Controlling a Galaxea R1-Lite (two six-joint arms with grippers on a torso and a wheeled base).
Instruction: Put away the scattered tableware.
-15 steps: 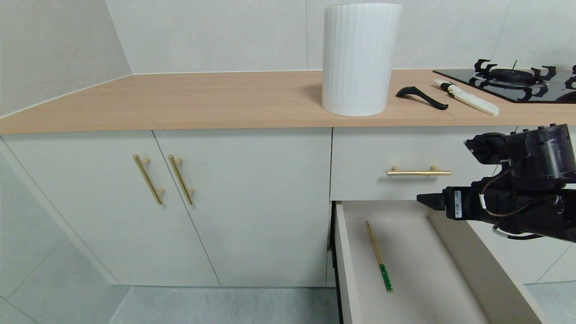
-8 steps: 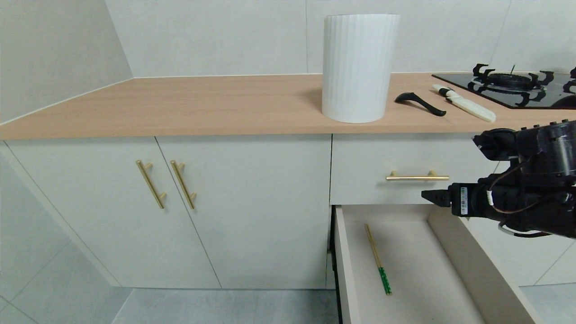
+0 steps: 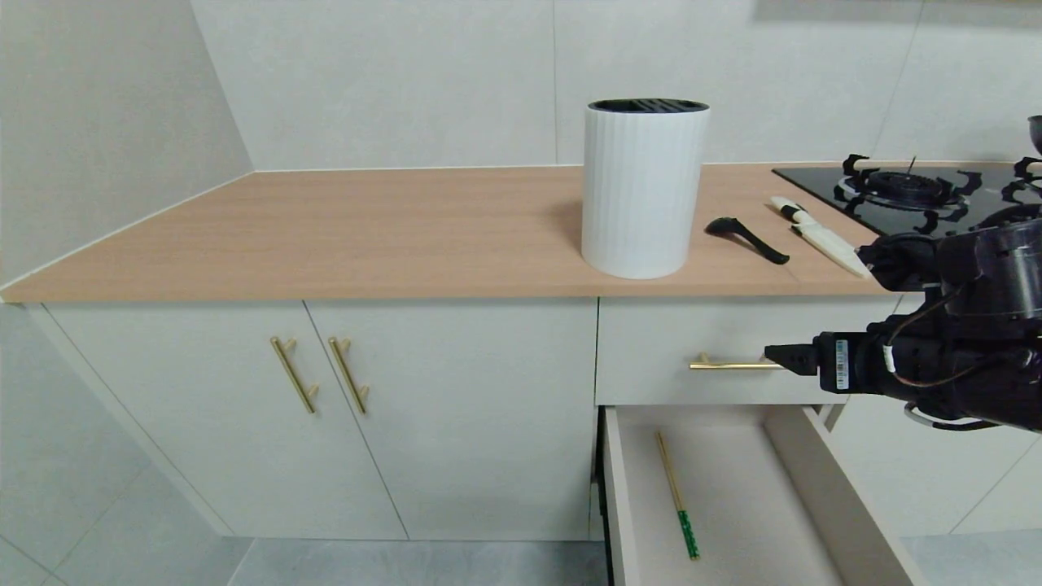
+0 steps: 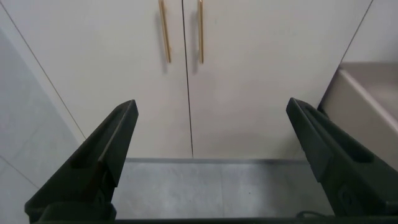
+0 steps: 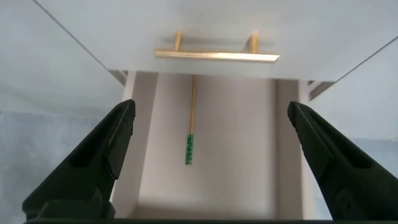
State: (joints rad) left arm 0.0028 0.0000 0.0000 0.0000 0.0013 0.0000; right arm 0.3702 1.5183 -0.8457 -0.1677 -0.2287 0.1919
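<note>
The right gripper (image 3: 783,358) hangs in front of the closed top drawer, its tip just over the right end of that drawer's gold handle (image 3: 728,365), and its fingers (image 5: 118,143) are spread wide with nothing between them. In the right wrist view the gap between them frames the handle and the open drawer beneath it. That open drawer (image 3: 616,496) sits at 6 o'clock from the handle, pulled well out, and the chopsticks (image 3: 675,497) lie flat on its floor near the left wall, running lengthwise with the green end toward 6 o'clock. The rest of the tableware is on the counter (image 3: 366,236): a black spoon (image 3: 745,237) lies at 3 o'clock from the white ribbed holder (image 3: 645,191), just beside it but apart, and a white knife (image 3: 818,238) lies at 3 o'clock from the spoon, near the stove (image 3: 904,191), its tip pointing roughly to 5 o'clock. The left gripper (image 4: 214,155) is also spread wide and empty, facing the two cabinet doors (image 4: 186,93) with their paired gold handles, well above the floor, with a corner of the open drawer at the edge of its view.
</note>
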